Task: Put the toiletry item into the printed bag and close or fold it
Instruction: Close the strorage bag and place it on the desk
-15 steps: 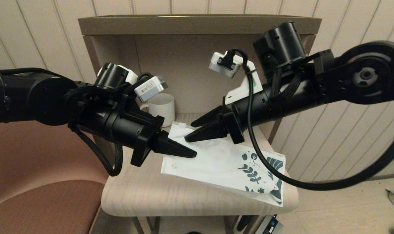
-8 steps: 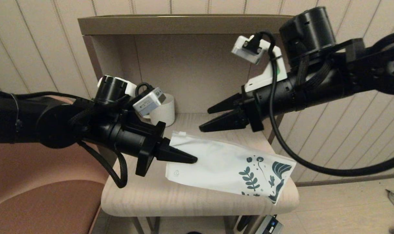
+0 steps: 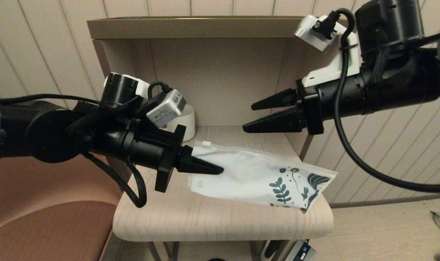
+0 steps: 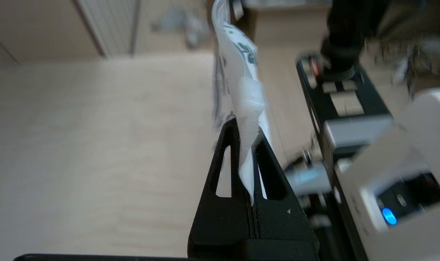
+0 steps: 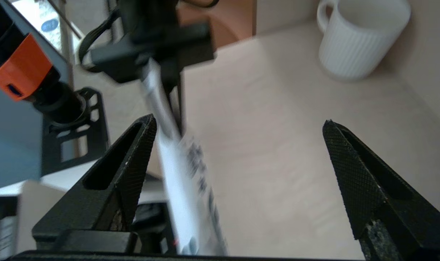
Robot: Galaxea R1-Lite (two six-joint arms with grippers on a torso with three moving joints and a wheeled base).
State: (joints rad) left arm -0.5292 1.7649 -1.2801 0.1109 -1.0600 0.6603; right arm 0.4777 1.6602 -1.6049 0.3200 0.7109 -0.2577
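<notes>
Head view: the printed bag [image 3: 256, 174] is lying stretched above the tabletop [image 3: 212, 221], its long axis running from the robot's left to its right and slanting slightly downward toward the right. Its plain end, bearing a small triangular mark, is pointing left; its end with dark teal leaf and flower prints is pointing right and is reaching just past the tabletop's right edge. The left tool [image 3: 214, 168] is clamping the plain end of the bag, its two fingers pressed flat together on the white film; the left wrist view is showing the film [image 4: 247, 119] pinched edge-on between the black fingers [image 4: 227, 170]. The toiletry item is not discernible in any view. The right tool [image 3: 254, 116] is hovering above the bag's middle, well apart from it, with its jaws standing wide open and holding nothing; the right wrist view is showing the two fingers [image 5: 132, 156] spread with the bag [image 5: 185, 170] hanging edge-on below. A white ribbed mug [image 3: 183, 123] is standing on the tabletop behind the left tool, in the corner of the alcove [image 3: 220, 72].
</notes>
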